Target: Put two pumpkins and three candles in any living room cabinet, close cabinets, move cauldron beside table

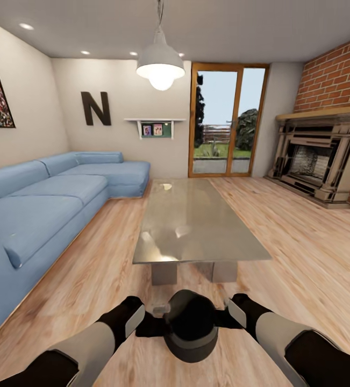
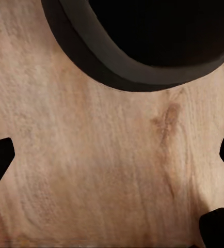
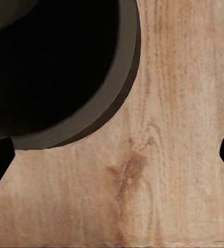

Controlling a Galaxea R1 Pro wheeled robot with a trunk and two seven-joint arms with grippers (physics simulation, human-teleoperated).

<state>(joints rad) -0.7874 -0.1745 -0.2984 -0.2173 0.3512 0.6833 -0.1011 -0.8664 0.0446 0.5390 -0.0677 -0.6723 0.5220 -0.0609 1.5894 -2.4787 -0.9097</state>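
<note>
Two tools flanked your cauldron (image 1: 191, 325), left tool (image 1: 161, 308) and right tool (image 1: 233, 312) both spread wide, gripping nothing, the surface (image 1: 196, 226) just ahead of them.

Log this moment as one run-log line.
scene: living room | cauldron on floor between both arms, before table | left tool: open | right tool: open
</note>
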